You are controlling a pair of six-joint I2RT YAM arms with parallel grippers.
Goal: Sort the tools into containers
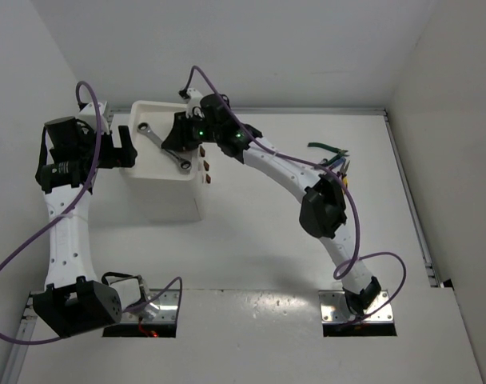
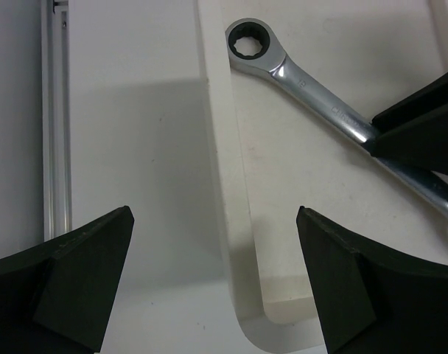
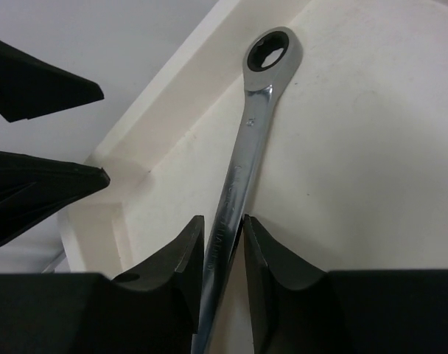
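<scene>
A silver ring wrench (image 1: pixel 165 146) lies slantwise in the tray top of the white drawer unit (image 1: pixel 159 196). My right gripper (image 1: pixel 177 142) hangs over the tray, and the wrench shaft (image 3: pixel 250 147) runs between its jaws. In the right wrist view the right gripper (image 3: pixel 222 221) is open only a little, with a thin gap on each side of the shaft. My left gripper (image 1: pixel 131 150) is wide open at the tray's left rim (image 2: pixel 220 184), and the left gripper (image 2: pixel 214 214) holds nothing. The wrench's ring end (image 2: pixel 250 40) rests near that rim.
Green-handled pliers (image 1: pixel 327 148) and yellow-handled pliers (image 1: pixel 344 171) lie on the table at the right, partly behind the right arm. Small dark drawer handles (image 1: pixel 205 168) stick out on the unit's right side. A metal rail (image 2: pixel 54 110) runs along the table's left edge.
</scene>
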